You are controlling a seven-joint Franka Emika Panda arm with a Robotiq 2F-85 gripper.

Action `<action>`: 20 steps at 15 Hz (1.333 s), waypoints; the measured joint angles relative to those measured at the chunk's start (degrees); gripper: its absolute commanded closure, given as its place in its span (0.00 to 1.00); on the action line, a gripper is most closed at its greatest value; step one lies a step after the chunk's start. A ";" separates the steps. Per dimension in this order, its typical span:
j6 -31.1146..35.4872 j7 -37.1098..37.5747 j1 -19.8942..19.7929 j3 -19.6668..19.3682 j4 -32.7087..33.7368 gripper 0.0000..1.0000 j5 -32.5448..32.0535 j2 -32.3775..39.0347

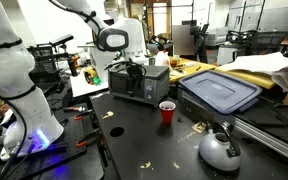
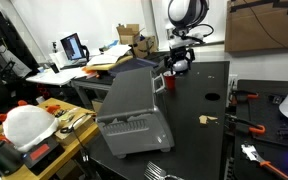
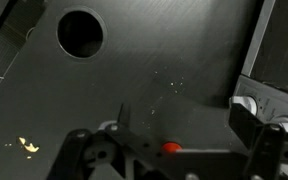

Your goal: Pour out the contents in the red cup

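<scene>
Claw (image 1: 134, 68) of the white arm (image 1: 14, 75), fingers spread wide and gripping nothing, hangs over the black desk (image 1: 144, 152) close to the grey toaster oven (image 1: 140, 84). Red cup (image 1: 167, 112) stands upright on the desk just beside the oven, apart from the claw; its inside cannot be made out. Pale bits (image 1: 196, 130) lie scattered on the desk near the cup. Silver kettle (image 1: 220, 150) stands toward the desk's near edge. Wrist view: round hole (image 3: 80, 32) in the desk.

Toaster oven (image 1: 136, 84) and lidded bin (image 1: 220, 93) flank red cup (image 1: 167, 112); above open.
</scene>
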 measured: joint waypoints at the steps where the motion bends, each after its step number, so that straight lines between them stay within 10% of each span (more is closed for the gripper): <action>1: 0.60 0.19 -0.05 -0.14 0.10 0.00 0.76 0.09; 10: 1.85 2.63 -3.17 -4.78 6.62 0.00 4.57 4.01; 20: 1.95 0.73 -5.96 -6.22 16.80 0.00 25.79 15.86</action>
